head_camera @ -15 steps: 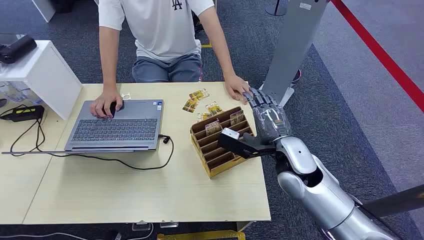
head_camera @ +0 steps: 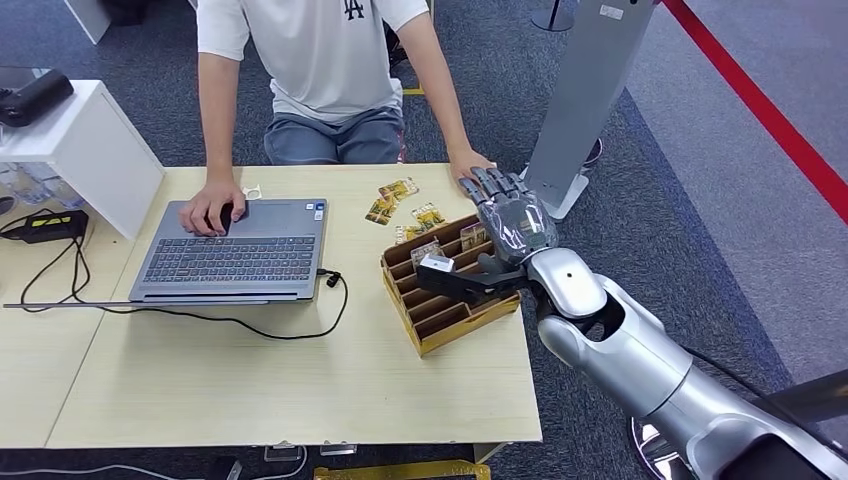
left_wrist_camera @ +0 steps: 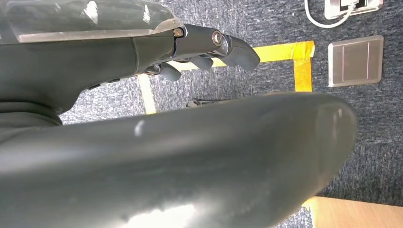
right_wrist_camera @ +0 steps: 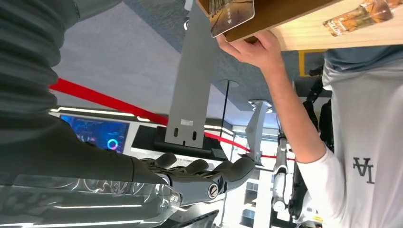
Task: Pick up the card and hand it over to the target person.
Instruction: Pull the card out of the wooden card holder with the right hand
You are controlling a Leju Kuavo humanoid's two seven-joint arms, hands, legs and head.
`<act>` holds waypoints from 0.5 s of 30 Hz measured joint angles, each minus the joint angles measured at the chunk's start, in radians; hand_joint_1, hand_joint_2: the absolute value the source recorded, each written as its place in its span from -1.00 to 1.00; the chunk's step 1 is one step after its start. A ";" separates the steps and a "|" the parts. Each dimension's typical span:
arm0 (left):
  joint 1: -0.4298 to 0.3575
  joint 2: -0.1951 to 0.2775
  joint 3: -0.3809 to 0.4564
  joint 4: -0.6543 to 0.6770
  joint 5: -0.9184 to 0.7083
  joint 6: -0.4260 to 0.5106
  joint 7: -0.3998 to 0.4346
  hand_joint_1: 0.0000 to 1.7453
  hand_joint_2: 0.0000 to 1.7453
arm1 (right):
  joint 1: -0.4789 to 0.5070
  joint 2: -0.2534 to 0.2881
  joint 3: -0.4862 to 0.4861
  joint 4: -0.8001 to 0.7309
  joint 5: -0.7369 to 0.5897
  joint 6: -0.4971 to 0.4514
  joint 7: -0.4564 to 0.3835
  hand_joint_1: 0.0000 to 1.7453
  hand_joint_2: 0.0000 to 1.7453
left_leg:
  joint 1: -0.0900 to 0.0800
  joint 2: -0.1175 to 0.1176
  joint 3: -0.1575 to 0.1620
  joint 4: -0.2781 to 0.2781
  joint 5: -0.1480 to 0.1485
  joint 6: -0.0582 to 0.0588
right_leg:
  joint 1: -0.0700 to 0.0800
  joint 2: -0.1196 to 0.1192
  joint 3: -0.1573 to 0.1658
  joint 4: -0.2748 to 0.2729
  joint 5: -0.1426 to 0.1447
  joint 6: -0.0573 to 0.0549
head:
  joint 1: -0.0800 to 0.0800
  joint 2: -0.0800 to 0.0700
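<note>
The robot's right hand (head_camera: 505, 225) hovers, fingers apart and empty, over the slotted wooden card rack (head_camera: 440, 300) near the table's right edge; aim for an upright brown printed card (head_camera: 473, 235) squarely, pinching lightly.

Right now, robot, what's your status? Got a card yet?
Right hand open over card holder, no card held. Left hand empty, fingers extended. Cards standing in slots. Person's hand beside fingertips.

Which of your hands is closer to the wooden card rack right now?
The right. The right hand hangs over the back right corner of the card rack, fingers spread and empty. The left hand hangs low beside the body, above the carpet, away from the rack.
</note>
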 joint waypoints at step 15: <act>0.005 -0.003 0.000 0.003 0.003 0.001 0.003 -1.00 -1.00 | -0.069 0.030 0.053 0.169 -0.075 -0.062 -0.002 -0.71 1.00 | 0.000 -0.001 -0.001 0.001 0.000 0.000 | 0.000 -0.001 0.000 0.001 -0.001 0.000 | 0.000 0.000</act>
